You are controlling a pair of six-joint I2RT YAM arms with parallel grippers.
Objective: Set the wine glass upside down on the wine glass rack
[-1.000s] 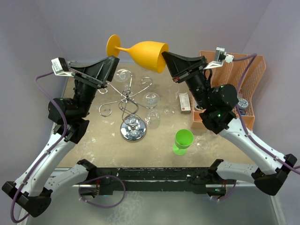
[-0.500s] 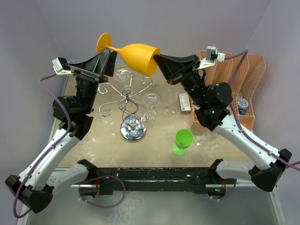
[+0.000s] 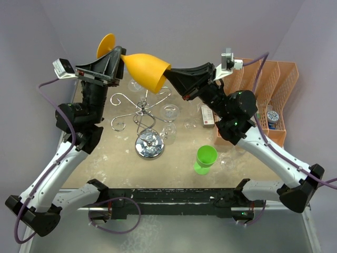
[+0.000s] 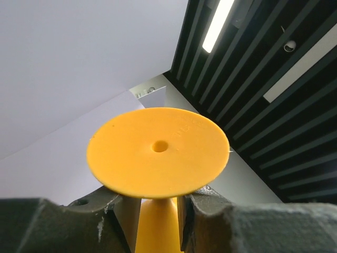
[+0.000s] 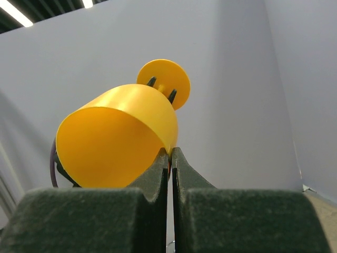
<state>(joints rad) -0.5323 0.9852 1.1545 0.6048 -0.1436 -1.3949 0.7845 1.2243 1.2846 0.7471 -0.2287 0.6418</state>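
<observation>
**Two grippers holding one glass aloft**

Two grippers are sharing the load. The left gripper (image 4: 158, 219) is closing on the stem of the orange glass (image 3: 145, 68) just below its foot. In the left wrist view its fingers (image 4: 128, 221) are pressing against the stem from either side, and the round foot is filling the middle of the picture. The right gripper (image 5: 169, 158) is pinching the rim of the bowl. Its fingers (image 5: 152, 184) are lying almost together, with only the thin wall of the glass between them.

From above, the glass is lying nearly on its side in the air, with the foot pointing to the far left and the open mouth facing right. It is hanging over the far side of the table (image 3: 116, 168), apart from the rack (image 3: 145, 118).

The rack is standing upright on its mirrored base, left of the table's middle, with its curled arms spreading outward. Several clear glasses (image 3: 169, 112) are standing just right of it. A green cup (image 3: 205, 158) is sitting nearer the arms' bases. A small box (image 3: 207, 116) is lying beside the orange organiser (image 3: 274, 84) at the right edge.
</observation>
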